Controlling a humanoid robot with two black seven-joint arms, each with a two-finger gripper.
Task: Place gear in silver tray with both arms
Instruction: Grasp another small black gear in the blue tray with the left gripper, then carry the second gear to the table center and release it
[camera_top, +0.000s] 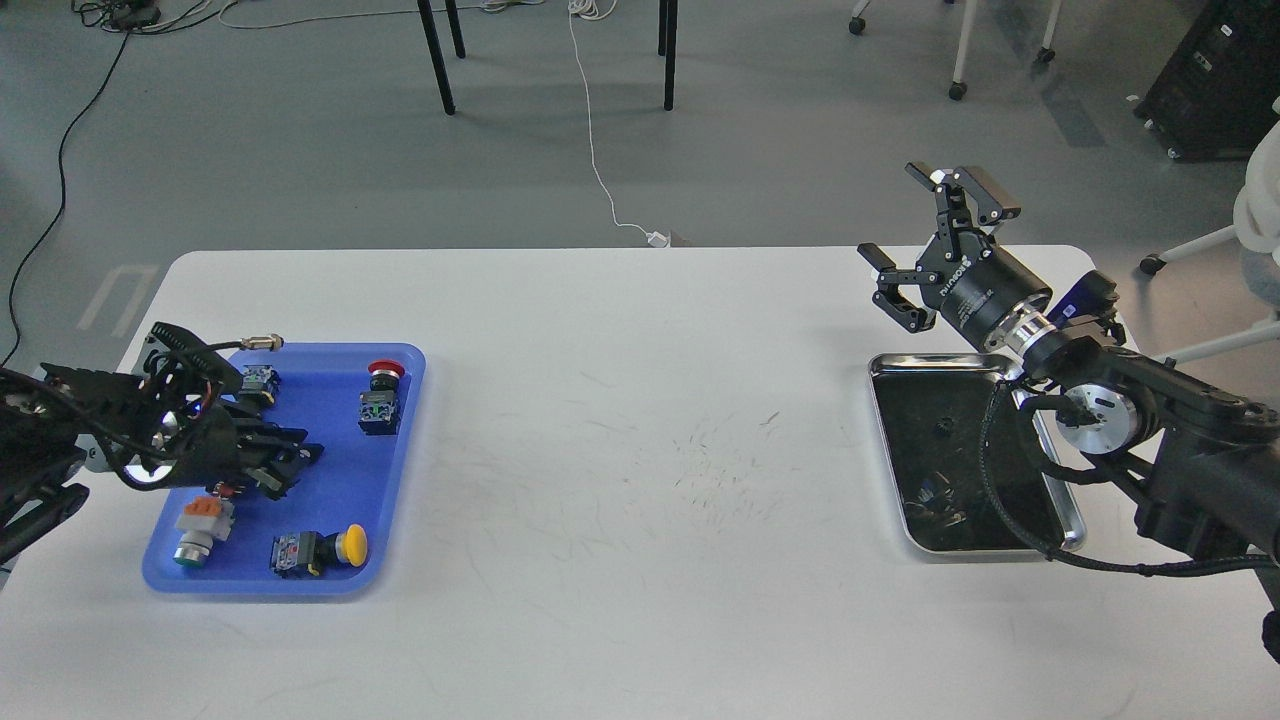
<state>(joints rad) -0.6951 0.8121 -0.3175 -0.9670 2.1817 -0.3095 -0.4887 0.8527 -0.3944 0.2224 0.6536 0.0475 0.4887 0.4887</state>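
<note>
The silver tray (1072, 520) lies at the right of the white table, with a shiny rim and a black inner surface. A small dark round part (941, 427), possibly the gear, lies in its far half. My right gripper (935, 225) is open wide and empty, raised above the table's far edge just beyond the tray. My left gripper (295, 460) is low over the blue plastic tray (400, 470) at the left. Its fingers look slightly apart and hold nothing that I can see.
The blue tray holds several push-button switches: red-capped (383, 395), yellow-capped (320, 548), orange-and-grey (197, 525) and a small one (258, 381). A metal cable plug (262, 343) sticks out over its far edge. Chair and table legs stand on the floor beyond.
</note>
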